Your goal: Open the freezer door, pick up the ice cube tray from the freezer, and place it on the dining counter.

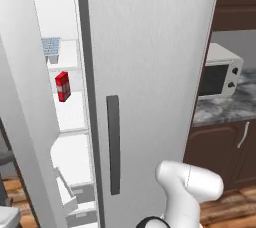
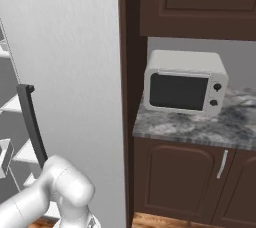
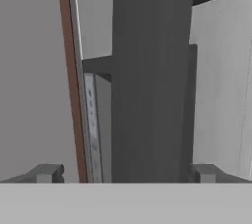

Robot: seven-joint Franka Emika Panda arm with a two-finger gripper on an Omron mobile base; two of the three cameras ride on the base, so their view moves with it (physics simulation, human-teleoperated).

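With the freezer door [image 1: 22,97] swung open, the claw [image 3: 125,174], released and straddling a dark bar handle [image 3: 147,80], must next reach the ice cube tray [image 1: 50,47] on the freezer's [image 1: 67,117] upper shelf.

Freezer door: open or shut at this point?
Open. The freezer door is swung outward at left, exposing white shelves with the ice cube tray and a red carton inside.

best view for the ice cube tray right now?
Left base view: the ice cube tray sits in plain sight on an upper freezer shelf, above the red carton. Right base view catches just a sliver of shelves; hand view faces a dark door handle.
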